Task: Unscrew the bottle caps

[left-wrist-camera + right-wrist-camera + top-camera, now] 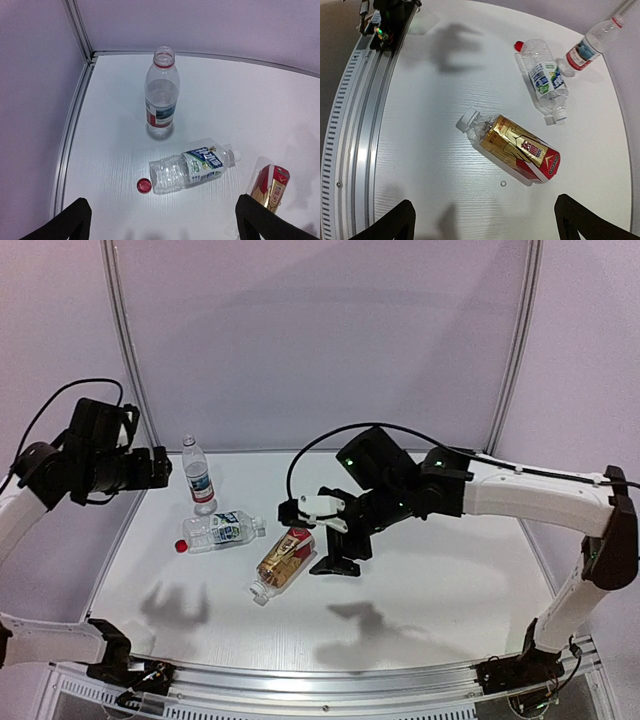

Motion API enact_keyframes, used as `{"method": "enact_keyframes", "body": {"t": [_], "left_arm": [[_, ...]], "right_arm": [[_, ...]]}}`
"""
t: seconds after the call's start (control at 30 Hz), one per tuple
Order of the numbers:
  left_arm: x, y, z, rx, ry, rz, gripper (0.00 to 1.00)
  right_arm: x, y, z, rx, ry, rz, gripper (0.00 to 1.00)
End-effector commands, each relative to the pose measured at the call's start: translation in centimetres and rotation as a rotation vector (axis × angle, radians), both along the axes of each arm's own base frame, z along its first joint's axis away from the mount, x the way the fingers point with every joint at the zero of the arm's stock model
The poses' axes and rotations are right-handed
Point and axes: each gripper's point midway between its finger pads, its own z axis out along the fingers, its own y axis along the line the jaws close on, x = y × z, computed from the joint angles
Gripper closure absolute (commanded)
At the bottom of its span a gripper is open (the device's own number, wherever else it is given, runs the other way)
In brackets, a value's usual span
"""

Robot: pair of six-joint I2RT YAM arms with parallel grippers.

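Near edge: a ribbed metal rail (330, 672) fronts the white table (450, 590).
Claws: left gripper (162, 200) and right gripper (482, 202) hang above it, fingers wide apart, holding nothing.
Middle: the amber bottle (285, 560) lies flat with its whitish cap (258, 592) on.
Beyond: the green-labelled bottle (222, 530) lies flat, with a loose red cap (181, 546) beside its base.
Far: the upright bottle (198, 475) stands with its neck open.
Room: pale lilac walls (320, 330).

A red cap (144, 185), a red-gold labelled bottle (520, 148), a green-blue labelled bottle (192, 166), white table (250, 110).
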Motion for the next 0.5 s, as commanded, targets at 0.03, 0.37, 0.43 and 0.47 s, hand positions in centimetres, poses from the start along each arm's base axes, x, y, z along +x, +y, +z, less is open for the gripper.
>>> {"method": "enact_keyframes", "body": {"t": [0.03,0.37,0.43,0.47], "left_arm": [[-5.6,0.7,-0.3,-0.106,0.04,-0.002,0.01],[-11.6,1.9,-1.8,-0.242,0.083,0.014,0.01],[-12.2,2.2,-2.1,-0.253,0.091,0.019,0.01],[-12.4,2.3,-2.0,-0.262,0.088,0.019,0.01]], "right_arm": [[0.2,1.8,-3.7,-0.128,-0.081,0.246,0.01],[3.3,6.2,-9.8,-0.223,-0.099,0.326,0.01],[4.5,7.1,-10.8,-0.228,-0.138,0.316,0.01],[5.1,7.5,-11.1,-0.229,-0.154,0.308,0.01]]}}
